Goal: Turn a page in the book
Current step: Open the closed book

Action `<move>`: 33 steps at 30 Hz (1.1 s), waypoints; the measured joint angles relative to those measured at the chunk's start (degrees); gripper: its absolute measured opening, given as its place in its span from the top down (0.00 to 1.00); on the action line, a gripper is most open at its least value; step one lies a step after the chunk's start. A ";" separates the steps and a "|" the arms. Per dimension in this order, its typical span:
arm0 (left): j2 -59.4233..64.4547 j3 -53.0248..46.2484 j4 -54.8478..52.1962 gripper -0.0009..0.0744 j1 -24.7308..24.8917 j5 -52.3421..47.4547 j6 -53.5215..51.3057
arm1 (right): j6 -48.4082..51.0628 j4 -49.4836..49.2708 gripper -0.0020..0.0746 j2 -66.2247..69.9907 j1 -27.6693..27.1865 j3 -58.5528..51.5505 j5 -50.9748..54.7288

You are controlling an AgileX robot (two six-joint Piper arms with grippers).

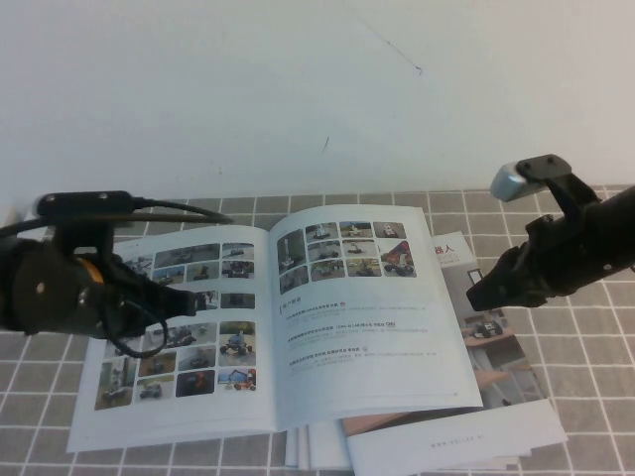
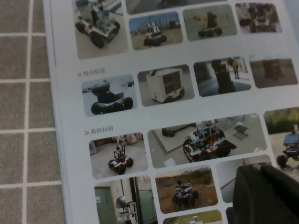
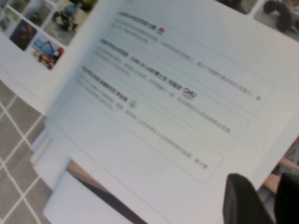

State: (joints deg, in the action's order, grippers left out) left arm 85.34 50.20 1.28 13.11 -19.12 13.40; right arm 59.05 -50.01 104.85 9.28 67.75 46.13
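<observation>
On a grey tiled counter (image 1: 585, 416), the open book's (image 1: 268, 327) text page (image 1: 372, 317) lies just left of the right hand (image 1: 478, 295) (open and empty), while the left hand (image 1: 189, 300), shut and empty, hovers over the photo-grid leaf (image 1: 179, 337).

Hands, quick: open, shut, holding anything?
Left hand: over the book's photo-grid leaf, shut, holding nothing.
Right hand: beside the page, open, holding nothing.

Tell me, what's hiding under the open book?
Under the book lie stacked brochures, poking out; their covered parts can't be seen. The left gripper hovers over the book; the right gripper hovers beside the page.
</observation>
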 joint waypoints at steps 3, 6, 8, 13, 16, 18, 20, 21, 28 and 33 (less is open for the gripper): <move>4.86 3.53 1.87 0.99 0.00 -3.31 -4.02 | -6.13 5.28 0.69 3.40 0.40 3.95 -0.02; 8.11 5.93 3.93 0.99 0.00 -6.10 -8.83 | -8.95 6.88 0.61 6.43 0.40 6.70 -0.02; 9.87 6.78 5.76 0.99 0.00 -7.39 -11.78 | -9.90 6.23 0.59 8.25 0.40 7.49 -0.02; 12.45 7.01 8.58 0.99 0.00 -8.31 -16.69 | -9.24 0.73 0.57 13.68 0.40 7.73 -0.02; 13.49 7.15 8.70 0.99 0.00 -8.16 -17.83 | -8.13 -2.06 0.55 15.61 0.49 7.73 -0.02; 14.28 7.19 9.05 0.99 0.00 -7.68 -18.36 | -7.87 -3.16 0.55 16.37 0.49 7.73 -0.02; 14.90 7.19 9.57 0.99 0.00 -7.02 -18.60 | -7.74 -3.45 0.54 16.78 0.49 7.73 -0.02; 15.36 7.28 9.99 0.99 0.00 -6.75 -18.60 | -7.74 -3.70 0.54 16.91 0.49 7.77 -0.02; 17.27 7.28 12.27 0.99 0.04 -5.33 -18.95 | -6.88 -7.14 0.54 17.58 0.49 7.77 -0.02; 18.49 7.28 14.40 0.99 0.13 -5.10 -20.37 | -6.45 -8.40 0.54 17.83 0.49 7.77 0.14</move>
State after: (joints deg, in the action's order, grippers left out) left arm 103.84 57.49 15.68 13.23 -24.22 -6.97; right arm 52.60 -58.42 122.68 9.76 75.52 46.27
